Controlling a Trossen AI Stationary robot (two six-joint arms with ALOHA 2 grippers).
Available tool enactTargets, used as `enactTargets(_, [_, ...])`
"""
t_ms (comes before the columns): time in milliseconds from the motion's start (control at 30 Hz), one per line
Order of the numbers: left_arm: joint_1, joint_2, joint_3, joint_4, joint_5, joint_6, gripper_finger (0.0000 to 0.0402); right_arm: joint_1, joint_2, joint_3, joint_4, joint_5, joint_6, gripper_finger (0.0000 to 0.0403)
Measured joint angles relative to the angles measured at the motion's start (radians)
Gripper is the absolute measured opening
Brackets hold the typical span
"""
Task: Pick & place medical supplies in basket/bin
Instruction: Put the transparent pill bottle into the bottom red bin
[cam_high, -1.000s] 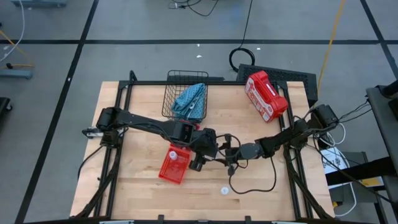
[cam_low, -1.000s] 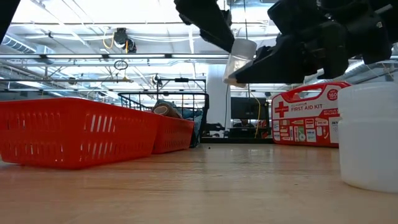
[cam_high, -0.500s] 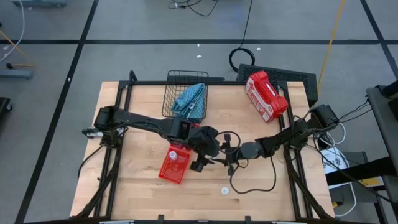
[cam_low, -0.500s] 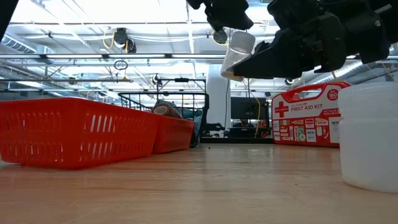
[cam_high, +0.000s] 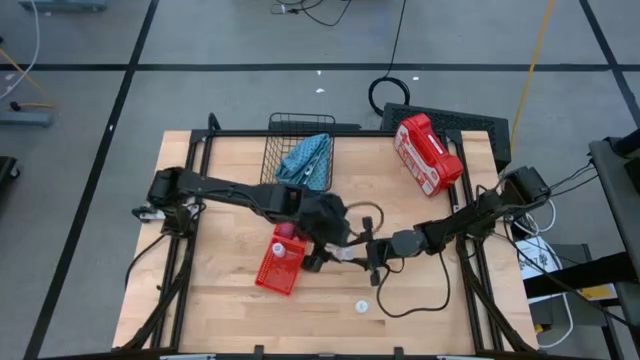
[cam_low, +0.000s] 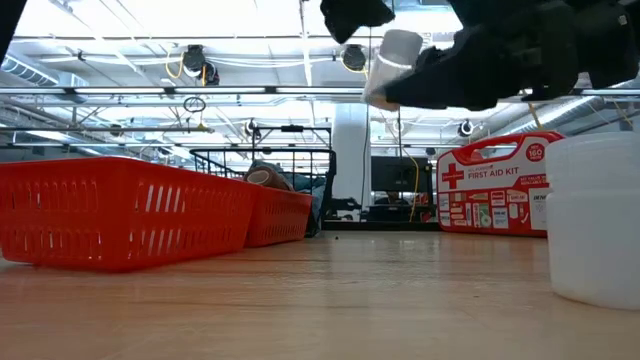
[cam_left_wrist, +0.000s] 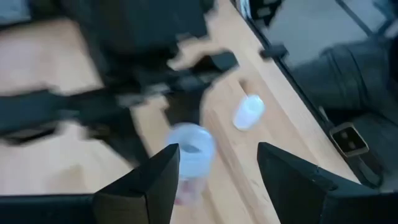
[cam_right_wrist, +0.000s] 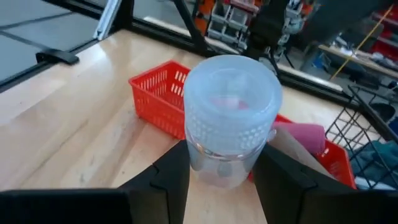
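Note:
My right gripper (cam_right_wrist: 227, 186) is shut on a small white-capped vial (cam_right_wrist: 230, 115), up in the air over the table's middle beside the red bins (cam_high: 278, 265). In the low view the vial (cam_low: 393, 65) shows high above the table. My left gripper (cam_left_wrist: 214, 180) is open just left of and above it (cam_high: 322, 252), touching nothing. A second vial (cam_high: 362, 307) stands upright on the wood nearer the near edge. A pink roll (cam_right_wrist: 305, 137) and a brown roll sit in the red bins. The light-blue pouch (cam_high: 308, 158) lies in the black wire basket (cam_high: 290, 135). My right gripper pinches the vial's clear body just below its ribbed cap (cam_right_wrist: 224, 158), one finger (cam_right_wrist: 168, 177) on each side. The fingers come in roughly level from the table's right. The vial is lifted clear and tilted, cap end toward the wrist camera.
The big red and white first aid case (cam_high: 428, 153) stands at the far right of the table. A cable loops over the wood under my right arm (cam_high: 415, 300). The standing vial fills the low view's right edge (cam_low: 595, 220). Bare wood shows along the near edge.
My left gripper has drawn up. My right gripper keeps the vial, which has risen a little and tipped.

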Motion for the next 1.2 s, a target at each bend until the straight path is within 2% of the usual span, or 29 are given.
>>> enactTargets(100, [0.02, -0.045, -0.043, 0.063, 0.003, 0.0, 0.0223, 0.003, -0.027, 0.0, -0.062, 0.029, 0.024, 0.0144])
enactTargets(233, [0.044, -0.109, -0.207, 0.267, 0.02, -0.037, 0.0223, 0.006, -0.04, 0.0, -0.099, 0.068, 0.046, 0.0146])
enactTargets(367, [0.071, -0.176, -0.407, 0.598, -0.003, -0.138, 0.0223, -0.005, -0.038, -0.002, -0.117, 0.08, 0.081, 0.0143])
enactTargets(467, [0.073, -0.179, -0.537, 0.866, -0.019, -0.209, 0.0223, -0.032, -0.039, -0.001, -0.111, 0.079, 0.096, 0.0143])
enactTargets(567, [0.064, -0.18, -0.625, 1.02, -0.018, -0.202, 0.0223, -0.066, -0.039, -0.001, -0.099, 0.08, 0.102, 0.0147])
enactTargets(700, [0.063, -0.179, -0.683, 1.034, -0.068, -0.201, 0.0223, -0.095, -0.039, -0.001, -0.097, 0.075, 0.1, 0.0143])
enactTargets(800, [0.063, -0.181, -0.685, 1.0, -0.085, -0.191, 0.0223, -0.108, -0.038, -0.001, -0.084, 0.071, 0.072, 0.0142])
enactTargets(967, [0.063, -0.182, -0.683, 0.965, -0.194, -0.185, 0.0223, -0.123, -0.036, 0.004, -0.085, 0.037, 0.064, 0.0146])
enactTargets(1200, [0.065, -0.179, -0.686, 0.955, -0.25, -0.146, 0.0223, -0.127, -0.038, 0.01, -0.071, 0.025, 0.069, 0.0142])
